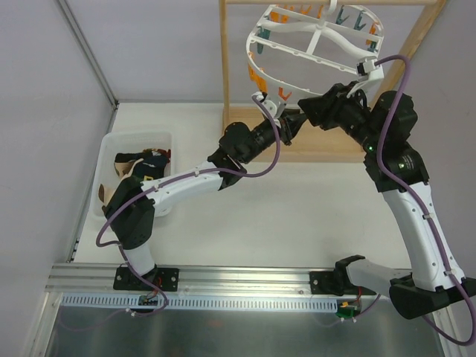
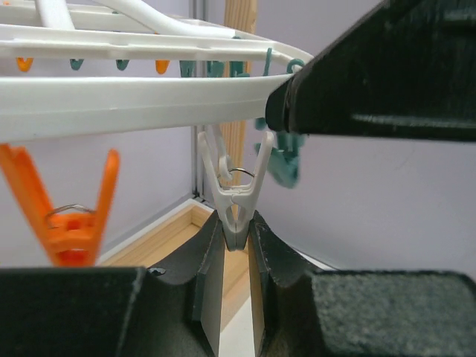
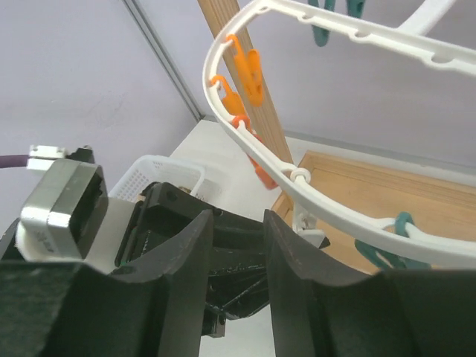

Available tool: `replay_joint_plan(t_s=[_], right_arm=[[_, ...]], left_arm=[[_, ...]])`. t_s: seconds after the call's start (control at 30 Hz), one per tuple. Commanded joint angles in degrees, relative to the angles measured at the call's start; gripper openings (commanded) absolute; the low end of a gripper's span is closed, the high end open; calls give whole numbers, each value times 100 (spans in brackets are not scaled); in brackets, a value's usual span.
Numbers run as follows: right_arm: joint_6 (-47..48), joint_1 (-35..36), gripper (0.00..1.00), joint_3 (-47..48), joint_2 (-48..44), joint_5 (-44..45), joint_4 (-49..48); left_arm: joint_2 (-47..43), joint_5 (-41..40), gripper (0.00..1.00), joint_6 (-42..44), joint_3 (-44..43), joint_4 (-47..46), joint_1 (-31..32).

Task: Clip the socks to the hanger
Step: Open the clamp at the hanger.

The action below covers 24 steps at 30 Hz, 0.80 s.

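The white oval hanger [image 1: 251, 56] hangs from the wooden stand at the top, ringed with orange and teal pegs. My left gripper [image 1: 277, 110] reaches up to its near rim [image 2: 134, 100] and is shut on the lower end of a white peg [image 2: 236, 190] hanging there. My right gripper [image 1: 303, 111] is open and empty, just right of the left one and under the rim [image 3: 372, 33]. Its fingers [image 3: 197, 245] frame the left gripper's body. The socks [image 1: 141, 160], dark and tan, lie in a white basket [image 1: 108, 149] at the left.
The light wooden stand's post [image 1: 224, 67] and its flat base [image 1: 335, 149] stand behind both grippers. An orange peg [image 2: 74, 216] hangs left of the white peg, and teal pegs [image 2: 282, 160] hang to its right. A grey wall is at the left.
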<state>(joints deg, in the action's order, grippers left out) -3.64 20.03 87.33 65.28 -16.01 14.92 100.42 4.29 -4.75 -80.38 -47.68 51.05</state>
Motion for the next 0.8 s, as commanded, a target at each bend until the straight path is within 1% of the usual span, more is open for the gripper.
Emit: replay_joint_plan(t_s=[0.0,0.17,0.37,0.47,0.57,0.67,0.7,0.77], right_arm=[[-76,80,39,241,-58,211,336],[135,176,42,267,-156,660,723],[162,352,53,320,-120,1056,873],[153,405,55,250,-94,1302,750],[39,431,56,162,-103,1460,557],[-84,458,56,48,-155,1618,337],[-110,458,56,21,-216,1854,293],[-163,466,57,-49,-287,1961,117]], left_arm=[[-374,-823,0,563,92,-417,125],[-409,-1352,0,756,154,-566,282],[-243,-2020,0,1564,22,-698,590],[-164,-2361,0,1775,48,-962,748],[-15,-2704,0,2214,-82,-1147,915],[152,-2899,0,2417,-215,-1208,1030],[188,-2978,0,2505,-276,-1217,1056],[241,-3013,0,2523,-294,-1235,1091]])
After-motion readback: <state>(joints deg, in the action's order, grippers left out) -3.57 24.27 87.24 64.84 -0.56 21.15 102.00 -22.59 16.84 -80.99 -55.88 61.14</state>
